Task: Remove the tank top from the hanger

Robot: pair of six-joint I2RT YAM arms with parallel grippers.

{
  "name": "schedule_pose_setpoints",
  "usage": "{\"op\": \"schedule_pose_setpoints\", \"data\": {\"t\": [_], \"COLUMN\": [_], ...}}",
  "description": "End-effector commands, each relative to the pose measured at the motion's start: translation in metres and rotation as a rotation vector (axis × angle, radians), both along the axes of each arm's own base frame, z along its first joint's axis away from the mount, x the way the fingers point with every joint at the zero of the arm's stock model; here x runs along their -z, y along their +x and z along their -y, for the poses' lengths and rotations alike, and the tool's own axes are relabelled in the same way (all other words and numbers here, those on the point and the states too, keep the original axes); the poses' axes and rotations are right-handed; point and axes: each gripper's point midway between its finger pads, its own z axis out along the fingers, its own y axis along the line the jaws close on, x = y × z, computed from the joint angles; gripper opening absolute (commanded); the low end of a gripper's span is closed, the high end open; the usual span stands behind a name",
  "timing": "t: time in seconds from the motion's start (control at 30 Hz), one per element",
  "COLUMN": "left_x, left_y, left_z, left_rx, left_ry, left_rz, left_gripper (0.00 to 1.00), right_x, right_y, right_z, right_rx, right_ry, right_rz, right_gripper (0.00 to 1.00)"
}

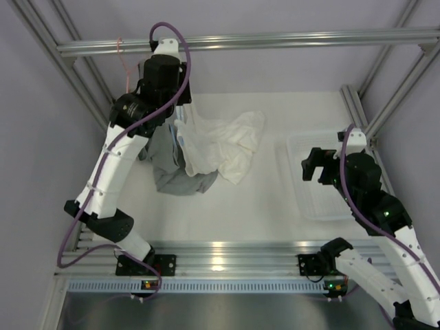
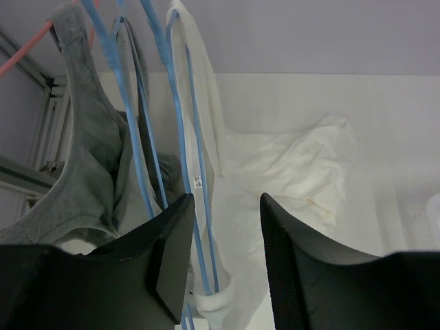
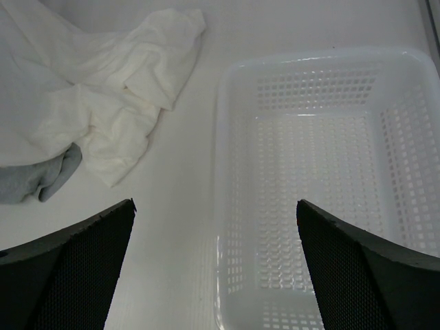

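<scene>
A white tank top (image 2: 289, 165) hangs by its strap on a blue hanger (image 2: 184, 137), and its body trails over the table (image 1: 223, 144). A grey tank top (image 2: 89, 144) hangs on a pink hanger (image 2: 130, 158) to the left, and it also shows in the top view (image 1: 168, 168). My left gripper (image 2: 227, 201) is closing, with the white top's hanger wires and strap loop between its fingers, touching neither. In the top view the left gripper (image 1: 177, 89) sits at the hangers, back left. My right gripper (image 3: 215, 206) is open and empty over the near left rim of the basket (image 3: 227, 172).
A white perforated basket (image 1: 323, 206) sits at the right of the table with nothing in it. An aluminium rail (image 1: 275, 40) crosses the back, with a pink hanger (image 1: 124, 58) on it. Frame posts stand at the left and right sides.
</scene>
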Motion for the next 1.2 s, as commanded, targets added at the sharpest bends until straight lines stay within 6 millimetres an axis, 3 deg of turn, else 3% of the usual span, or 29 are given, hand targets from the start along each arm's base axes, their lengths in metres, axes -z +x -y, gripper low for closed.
{"op": "schedule_pose_setpoints", "data": {"t": [0.0, 0.37, 0.57, 0.7, 0.87, 1.17], "left_x": [-0.003, 0.014, 0.037, 0.043, 0.036, -0.006], "left_y": [0.006, 0.01, 0.016, 0.018, 0.018, 0.005], "left_z": [-0.004, -0.01, -0.011, -0.008, -0.011, -0.004], "left_rx": [-0.034, -0.064, -0.074, -0.066, -0.071, 0.03], "left_ry": [0.014, 0.036, 0.038, 0.038, 0.043, 0.009], "left_rz": [0.026, -0.004, -0.05, -0.058, -0.042, 0.042], "left_gripper": [0.48, 0.46, 0.29, 0.23, 0.0, 0.0], "right_x": [-0.013, -0.01, -0.008, -0.008, -0.007, -0.005], "right_y": [0.008, 0.009, 0.009, 0.009, 0.009, 0.012], "right_z": [-0.009, -0.012, -0.011, -0.012, -0.012, -0.016], "right_rx": [-0.026, -0.039, -0.038, -0.042, -0.042, -0.046], "right_ry": [0.022, 0.02, 0.018, 0.02, 0.02, 0.028], "right_rz": [0.057, 0.046, 0.043, 0.044, 0.041, 0.03], "right_gripper": [0.99, 0.99, 0.99, 0.99, 0.99, 0.99]}}
